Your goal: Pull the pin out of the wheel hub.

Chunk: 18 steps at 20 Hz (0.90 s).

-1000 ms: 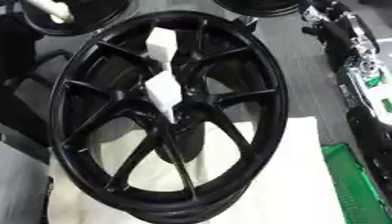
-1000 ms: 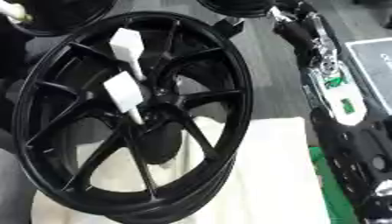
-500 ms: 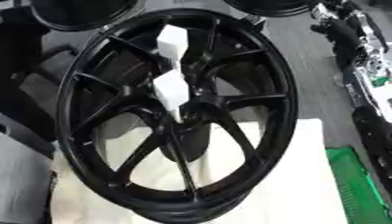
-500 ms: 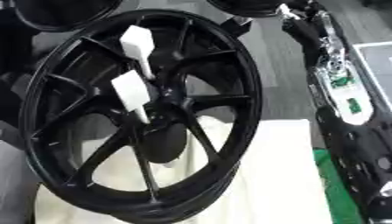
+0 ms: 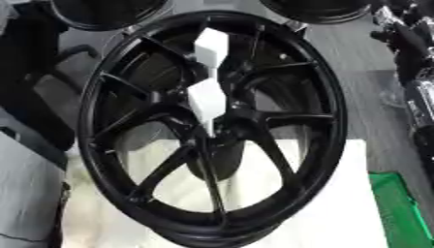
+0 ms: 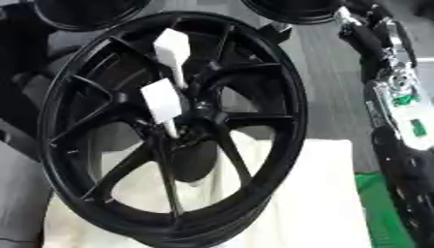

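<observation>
Pins (image 5: 206, 99) stand in the black wheel hub (image 5: 222, 127); hand at the right

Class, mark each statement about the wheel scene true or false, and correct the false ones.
1. The wheel is black. True.
2. Two white pins stand at the hub. True.
3. A hand grips a pin. False: the hand in view grips no pin.
4. The wheel lies on a red cloth. False: the cloth is whitish.
5. A green thing lies at the lower right. True.
</observation>
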Motion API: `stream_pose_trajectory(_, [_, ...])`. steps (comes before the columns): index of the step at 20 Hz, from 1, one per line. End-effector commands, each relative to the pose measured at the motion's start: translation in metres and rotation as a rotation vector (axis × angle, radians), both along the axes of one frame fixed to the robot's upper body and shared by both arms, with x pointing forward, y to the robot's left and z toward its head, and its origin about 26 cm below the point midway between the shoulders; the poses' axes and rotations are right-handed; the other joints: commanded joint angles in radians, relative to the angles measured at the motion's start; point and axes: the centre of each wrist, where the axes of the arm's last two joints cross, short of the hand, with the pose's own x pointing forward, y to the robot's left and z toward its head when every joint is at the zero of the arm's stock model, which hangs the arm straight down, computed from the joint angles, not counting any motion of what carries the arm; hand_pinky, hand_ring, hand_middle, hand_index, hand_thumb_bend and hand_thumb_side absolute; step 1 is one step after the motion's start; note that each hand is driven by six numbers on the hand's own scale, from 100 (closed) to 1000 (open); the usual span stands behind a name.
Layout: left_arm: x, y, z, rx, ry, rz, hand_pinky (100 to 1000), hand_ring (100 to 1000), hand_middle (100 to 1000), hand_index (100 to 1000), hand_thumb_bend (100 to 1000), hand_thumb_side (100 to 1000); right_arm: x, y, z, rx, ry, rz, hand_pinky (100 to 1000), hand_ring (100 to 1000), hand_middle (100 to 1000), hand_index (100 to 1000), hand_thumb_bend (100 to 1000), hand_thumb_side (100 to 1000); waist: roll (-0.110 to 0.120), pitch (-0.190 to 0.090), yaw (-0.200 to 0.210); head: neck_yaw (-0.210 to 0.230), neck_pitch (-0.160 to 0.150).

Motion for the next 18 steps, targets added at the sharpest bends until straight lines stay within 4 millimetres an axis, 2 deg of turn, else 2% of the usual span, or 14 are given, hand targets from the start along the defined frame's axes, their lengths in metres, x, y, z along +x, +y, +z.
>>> stream_pose_trajectory(1, [0.0, 0.011, 0.003, -0.007, -0.018, 0.002, 917, 902, 835, 891, 722, 537, -0.002, -0.004, 0.012, -0.013, -0.032, -0.006, 835, 854, 826, 846, 301, 370, 0.002, -0.012, 0.003, 0.003, -0.012])
stream_pose_trajectory(4, [0.001, 0.015, -0.001, 0.01, -0.015, 0.008, 913, 905, 833, 893, 816, 670, -0.002, -0.004, 0.012, -0.015, -0.028, -0.004, 835, 854, 825, 846, 300, 371, 0.001, -0.012, 0.005, 0.002, -0.014])
stream_pose_trajectory(6, [0.0, 0.014, -0.001, 0.011, -0.024, 0.004, 908, 901, 829, 888, 813, 682, -0.002, -0.005, 0.012, -0.014, -0.028, -0.007, 835, 854, 825, 846, 300, 371, 0.0, -0.012, 0.005, 0.001, -0.014])
stream_pose_trajectory(11, [-0.002, 0.007, 0.001, -0.01, -0.064, -0.009, 889, 883, 814, 872, 681, 598, -0.001, -0.004, 0.012, -0.013, -0.03, -0.006, 835, 854, 826, 846, 299, 371, 0.001, -0.012, 0.004, -0.002, -0.012])
stream_pose_trajectory(12, [-0.002, 0.006, 0.001, -0.014, -0.069, -0.005, 878, 870, 804, 862, 598, 568, -0.001, -0.004, 0.013, -0.012, -0.032, -0.006, 835, 854, 826, 846, 299, 370, 0.002, -0.012, 0.003, -0.003, -0.013])
stream_pose_trajectory(14, [-0.002, 0.005, 0.002, -0.035, -0.097, 0.031, 842, 829, 773, 838, 476, 608, -0.001, -0.004, 0.013, -0.011, -0.034, -0.005, 835, 854, 826, 846, 298, 370, 0.002, -0.013, 0.002, -0.006, -0.014])
stream_pose_trajectory(18, [-0.002, -0.012, 0.004, -0.176, -0.259, 0.067, 750, 742, 686, 751, 408, 634, -0.001, -0.003, 0.014, -0.008, -0.036, -0.002, 836, 855, 826, 846, 296, 370, 0.002, -0.014, -0.001, -0.014, -0.014])
